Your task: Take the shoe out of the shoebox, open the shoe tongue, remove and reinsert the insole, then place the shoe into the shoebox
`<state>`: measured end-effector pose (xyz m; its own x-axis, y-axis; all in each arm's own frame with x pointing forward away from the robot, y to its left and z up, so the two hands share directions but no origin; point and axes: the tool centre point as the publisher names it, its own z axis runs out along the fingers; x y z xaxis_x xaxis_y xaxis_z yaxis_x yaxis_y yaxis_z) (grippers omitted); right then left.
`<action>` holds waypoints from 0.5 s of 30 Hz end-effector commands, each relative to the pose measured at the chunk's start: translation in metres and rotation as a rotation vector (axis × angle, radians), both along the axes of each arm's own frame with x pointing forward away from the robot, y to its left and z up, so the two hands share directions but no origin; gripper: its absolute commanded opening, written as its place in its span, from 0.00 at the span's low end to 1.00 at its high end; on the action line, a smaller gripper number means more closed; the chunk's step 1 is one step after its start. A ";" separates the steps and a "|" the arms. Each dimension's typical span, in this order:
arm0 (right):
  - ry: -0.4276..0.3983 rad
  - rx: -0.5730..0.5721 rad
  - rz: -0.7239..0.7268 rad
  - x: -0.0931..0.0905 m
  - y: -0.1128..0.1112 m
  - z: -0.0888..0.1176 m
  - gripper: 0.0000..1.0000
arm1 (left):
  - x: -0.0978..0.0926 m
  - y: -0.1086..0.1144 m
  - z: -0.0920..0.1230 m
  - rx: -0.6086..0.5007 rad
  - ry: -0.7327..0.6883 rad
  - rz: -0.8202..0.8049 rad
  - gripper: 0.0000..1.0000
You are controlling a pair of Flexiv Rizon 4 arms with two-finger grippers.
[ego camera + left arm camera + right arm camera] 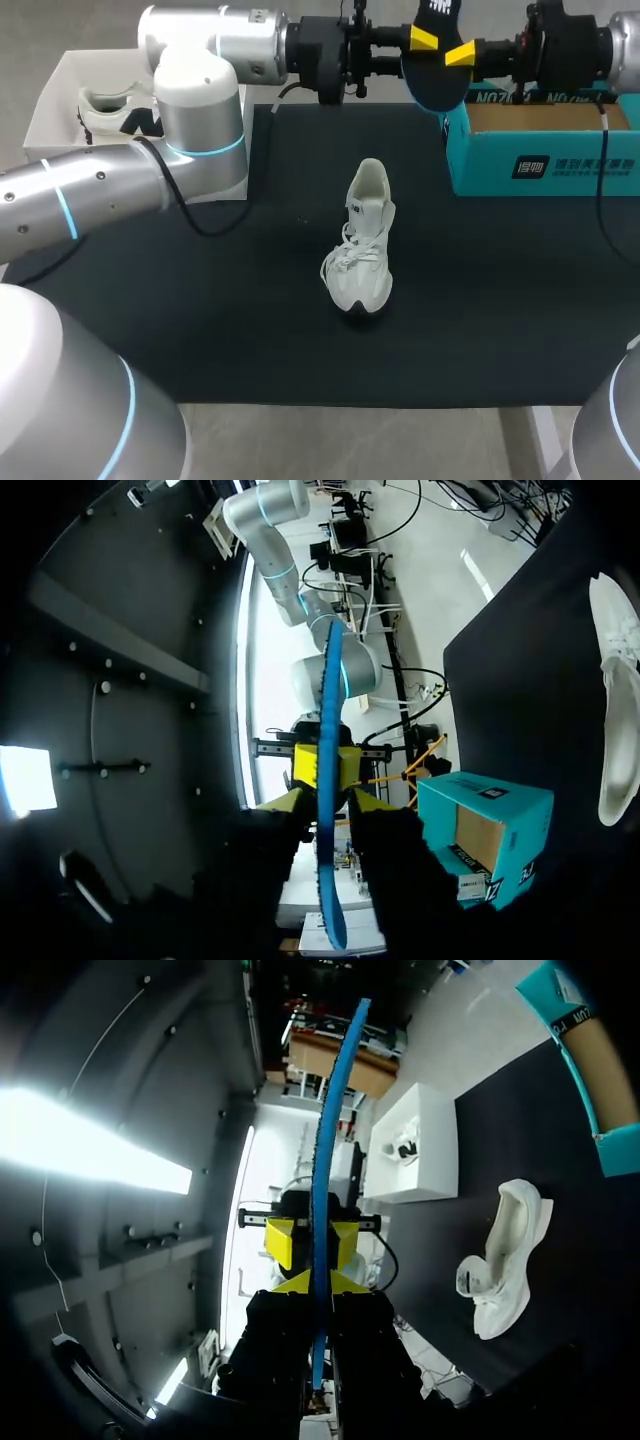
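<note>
A dark blue insole (437, 75) is held flat above the table's far side, between my two grippers. My right gripper (462, 55) is shut on the insole (322, 1190), both yellow tips pressed flat against it. From the opposite side, my left gripper (420, 40) stands open around the insole (328, 780), with a gap showing on each side of it. The white shoe (365, 245) stands upright on the black mat at mid-table, laces loose and tongue lifted. It also shows in both wrist views, as the shoe (618, 710) and the shoe (500, 1260). The teal shoebox (545, 165) lies open at the far right.
A white box (55, 95) holding another shoe (110, 110) sits at the far left, partly behind my left arm. The black mat (250, 320) covers most of the table. The shoebox (485, 830) lies just below the two grippers.
</note>
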<state>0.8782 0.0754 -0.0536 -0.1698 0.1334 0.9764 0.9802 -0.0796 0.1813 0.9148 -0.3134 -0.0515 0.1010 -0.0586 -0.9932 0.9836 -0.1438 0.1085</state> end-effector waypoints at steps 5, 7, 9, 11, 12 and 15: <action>-0.018 0.000 -0.014 -0.001 -0.002 0.001 0.00 | 0.003 0.015 0.007 0.033 -0.024 -0.023 1.00; -0.024 0.000 -0.024 -0.002 -0.004 0.002 0.00 | 0.002 0.024 0.008 0.047 -0.032 -0.031 1.00; -0.031 -0.002 -0.033 -0.003 -0.008 0.003 0.00 | 0.003 0.037 0.008 0.075 -0.029 -0.037 1.00; -0.032 -0.003 -0.038 -0.004 -0.011 0.003 0.00 | 0.004 0.056 0.006 0.105 -0.014 -0.038 1.00; -0.033 -0.004 -0.041 -0.005 -0.012 0.003 0.00 | 0.005 0.065 0.006 0.133 -0.021 -0.037 1.00; -0.036 -0.009 -0.045 -0.006 -0.015 0.004 0.00 | 0.005 0.090 0.006 0.184 -0.015 -0.021 1.00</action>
